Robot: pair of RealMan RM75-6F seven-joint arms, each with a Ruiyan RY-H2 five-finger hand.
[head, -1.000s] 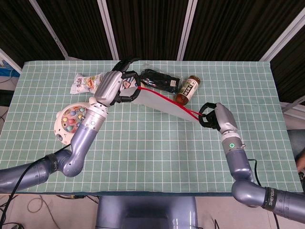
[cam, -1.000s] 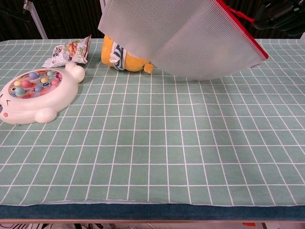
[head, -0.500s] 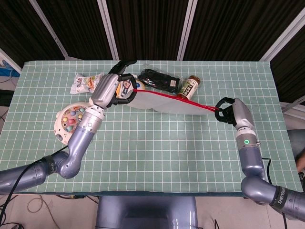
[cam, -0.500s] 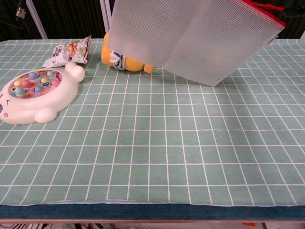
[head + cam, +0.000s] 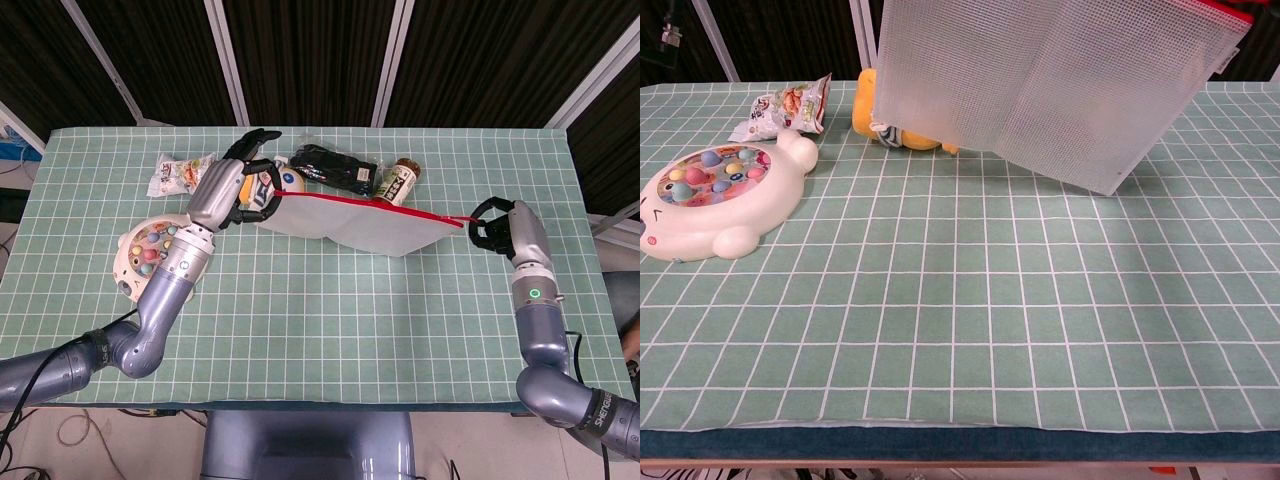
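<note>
mesh pouch (image 5: pixel 350 220) | translucent white, red zipper edge | hangs stretched above the table, far centre | left hand (image 5: pixel 232 188) and right hand (image 5: pixel 505 225) hold its ends

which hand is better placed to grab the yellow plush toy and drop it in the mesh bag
Left, probably. The left hand grips the mesh bag right above the yellow plush toy. The right hand holds the red zipper pull at the far end, well away from the toy.

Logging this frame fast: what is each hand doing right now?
Left hand: grips one end of the mesh zipper pouch.
Right hand: holds the pouch's red zipper pull, pouch hanging between them.
</note>
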